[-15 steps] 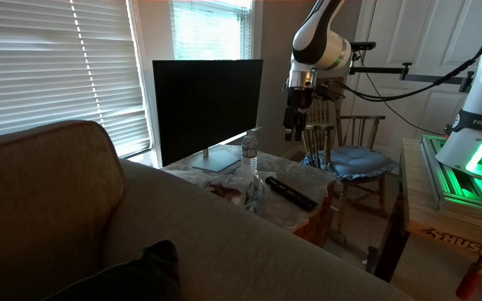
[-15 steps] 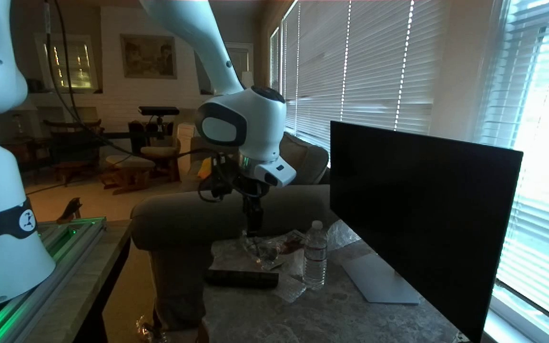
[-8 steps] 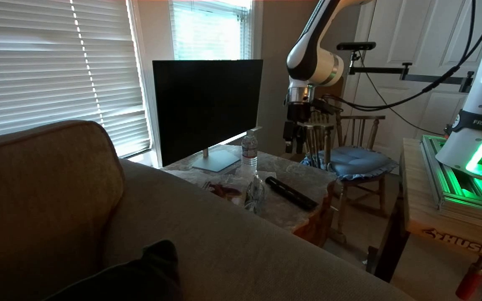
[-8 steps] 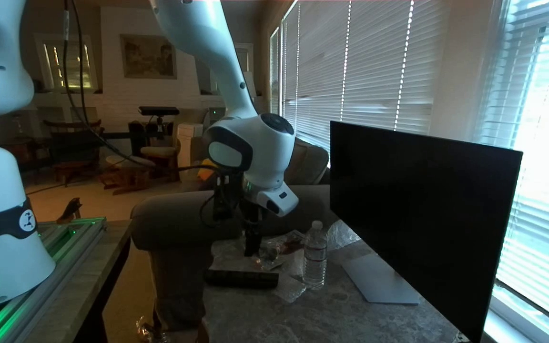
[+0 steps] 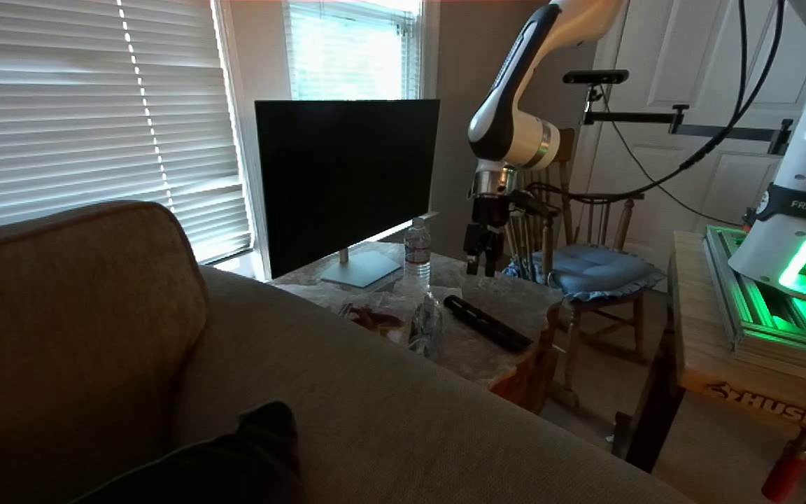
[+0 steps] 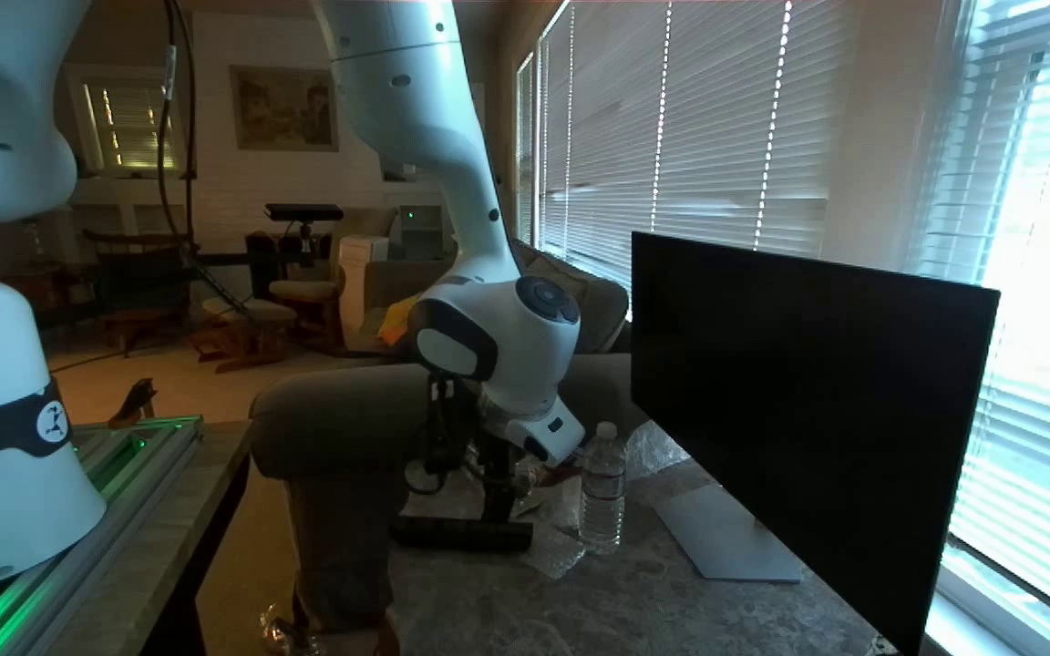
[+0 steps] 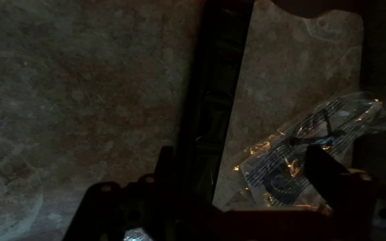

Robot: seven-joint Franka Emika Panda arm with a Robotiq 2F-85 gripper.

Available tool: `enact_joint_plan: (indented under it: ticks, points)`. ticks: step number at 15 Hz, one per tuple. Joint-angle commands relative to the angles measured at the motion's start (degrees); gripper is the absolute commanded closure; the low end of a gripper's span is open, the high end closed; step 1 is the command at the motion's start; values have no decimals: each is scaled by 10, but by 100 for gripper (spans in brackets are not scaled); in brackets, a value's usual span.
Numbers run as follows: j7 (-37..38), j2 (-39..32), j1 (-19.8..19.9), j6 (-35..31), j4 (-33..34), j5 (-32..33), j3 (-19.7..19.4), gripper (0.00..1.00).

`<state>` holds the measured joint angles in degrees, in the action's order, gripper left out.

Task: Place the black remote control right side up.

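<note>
The black remote control [image 5: 487, 323] is a long slim black bar lying flat on the marbled table near its edge. It also shows in an exterior view [image 6: 461, 534] and runs lengthwise through the wrist view [image 7: 213, 110], where its upper face has several shallow recesses. My gripper [image 5: 481, 270] points down above the table and holds nothing. In the wrist view my gripper [image 7: 240, 149] has its fingers wide apart. The left finger overlaps the bar's left edge in that picture, and the right finger is over plastic packaging. The near end of the bar is hidden by the gripper.
A water bottle [image 6: 603, 492] stands beside the remote. Crinkled clear packaging [image 7: 286, 160] lies beside it on the table [image 6: 634, 601]. A large monitor [image 6: 808, 410] stands on a flat base. The sofa [image 5: 347, 392] borders the table, and a wooden chair [image 5: 588, 269] stands beyond it.
My gripper has moved down toward the table, closer to the remote, with the arm stretching further out. The remote, bottle and packaging have not moved.
</note>
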<state>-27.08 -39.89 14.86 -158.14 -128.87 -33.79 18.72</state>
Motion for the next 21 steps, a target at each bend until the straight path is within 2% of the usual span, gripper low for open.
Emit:
enact_joint_plan:
  ticks: [1,3,4,5,6,11,17,21]
  points:
    - [-46,-68,73,-68,29,-26,74,0]
    - [-42,-99,108,-101,33,-9,108,0]
    - [-28,-111,112,-105,33,9,109,0]
    - [1,-80,104,-90,17,31,98,0]
    - [2,-89,113,-92,18,40,103,0]
    - [4,-89,116,-92,18,45,104,0]
    - [-25,-133,187,-103,20,60,166,0]
    - [0,-137,187,-108,13,92,153,0]
